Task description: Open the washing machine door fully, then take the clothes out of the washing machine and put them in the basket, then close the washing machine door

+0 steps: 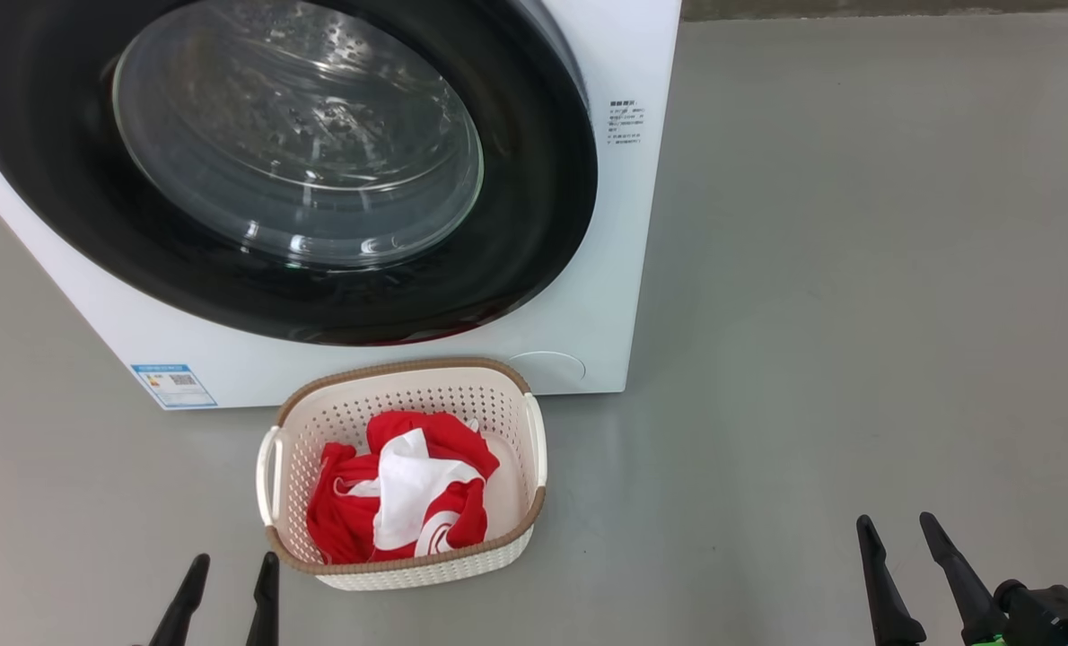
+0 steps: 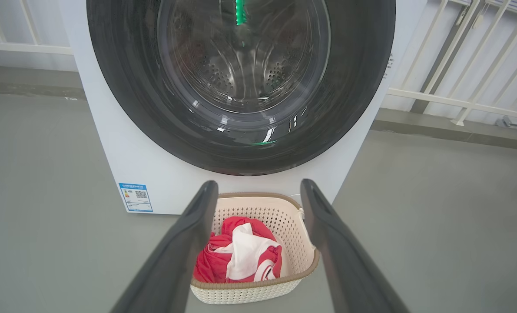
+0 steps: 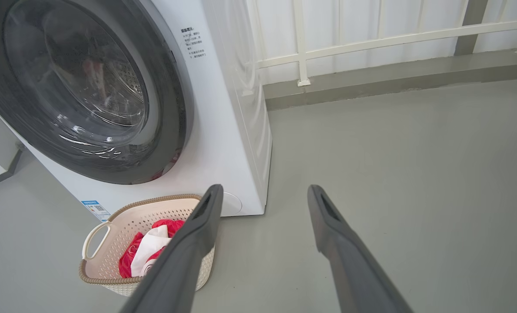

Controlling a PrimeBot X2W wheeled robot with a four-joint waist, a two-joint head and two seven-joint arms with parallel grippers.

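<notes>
The white washing machine [image 1: 588, 296] stands before me, and its round black-rimmed glass door [image 1: 274, 170] lies flat against the front, closed. Bare steel drum shows through the glass. On the floor in front sits the cream basket [image 1: 404, 556], holding the red and white clothes [image 1: 399, 498]. My left gripper [image 1: 229, 574] is open at the lower left, short of the basket, nothing between its fingers. My right gripper [image 1: 902, 536] is open at the lower right over bare floor. In the left wrist view the basket [image 2: 302, 243] and clothes [image 2: 241, 256] lie between my spread fingers.
Grey floor [image 1: 857, 314] spreads wide to the right of the machine. A white railing [image 3: 371, 41] on a low kerb runs behind it. A blue label [image 1: 173, 384] marks the machine's lower front corner.
</notes>
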